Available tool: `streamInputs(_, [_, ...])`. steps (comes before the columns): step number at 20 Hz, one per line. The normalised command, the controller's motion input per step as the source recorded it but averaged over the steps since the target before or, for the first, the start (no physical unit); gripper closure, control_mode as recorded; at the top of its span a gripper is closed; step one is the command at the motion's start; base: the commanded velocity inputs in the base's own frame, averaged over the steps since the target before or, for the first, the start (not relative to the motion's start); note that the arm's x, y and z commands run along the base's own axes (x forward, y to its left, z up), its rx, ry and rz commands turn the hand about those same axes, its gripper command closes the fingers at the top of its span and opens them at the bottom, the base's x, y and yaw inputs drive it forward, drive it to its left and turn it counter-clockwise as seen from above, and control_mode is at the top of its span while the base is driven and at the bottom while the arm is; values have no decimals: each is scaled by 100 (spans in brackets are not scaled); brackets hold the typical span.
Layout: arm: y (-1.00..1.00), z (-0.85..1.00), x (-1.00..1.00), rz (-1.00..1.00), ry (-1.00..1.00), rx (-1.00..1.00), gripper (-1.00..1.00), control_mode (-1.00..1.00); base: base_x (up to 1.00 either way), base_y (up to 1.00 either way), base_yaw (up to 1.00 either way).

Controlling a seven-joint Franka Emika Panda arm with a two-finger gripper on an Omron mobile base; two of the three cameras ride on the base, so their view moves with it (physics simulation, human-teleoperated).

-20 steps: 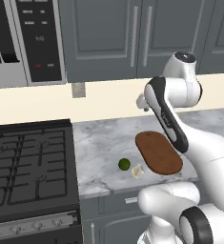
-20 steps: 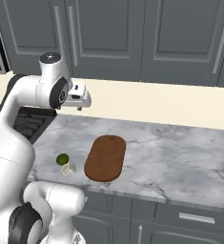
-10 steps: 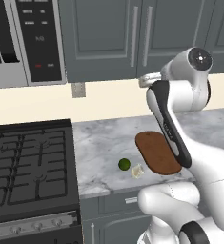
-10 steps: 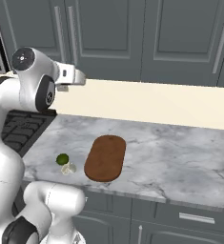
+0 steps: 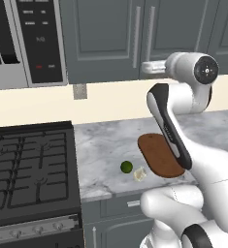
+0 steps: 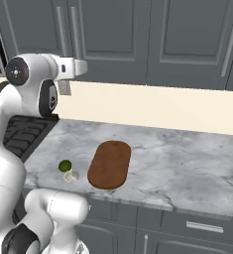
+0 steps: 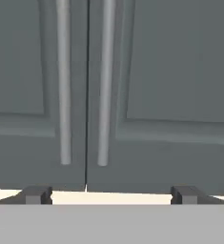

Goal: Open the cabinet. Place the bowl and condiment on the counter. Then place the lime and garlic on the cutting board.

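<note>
Doors of the cabinet (image 7: 108, 71) are sitting shut in the middle of my hand view, and I am looking at two silver handles (image 7: 102, 81) standing side by side. My claw (image 7: 108, 194) is spreading its two tips wide at the bottom, grasping nothing and touching nothing. In the left base view, the lime (image 5: 126, 167) is lying low in the middle on the counter (image 5: 105, 145), with the garlic (image 5: 140, 174) just beside it. The cutting board (image 5: 159, 155) is lying near them, toward the right, bare.
</note>
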Motion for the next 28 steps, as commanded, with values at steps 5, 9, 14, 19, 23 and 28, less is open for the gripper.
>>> streamInputs(5, [0, 19, 46, 0, 0, 3, -100, -100, 0, 0, 0])
streamInputs(9, [0, 2, 58, 0, 0, 4, -100, -100, 0, 0, 0])
streamInputs(14, [0, 0, 64, 0, 0, 4, -100, -100, 0, 0, 0])
streamInputs(19, [-4, -2, 69, 0, 0, 4, -100, -100, 0, 0, 0])
streamInputs(23, [-12, -7, 71, 0, 0, 5, -100, -100, 0, 0, 0])
streamInputs(28, [-4, -24, 65, 0, 1, 3, -100, -100, 0, 0, 0])
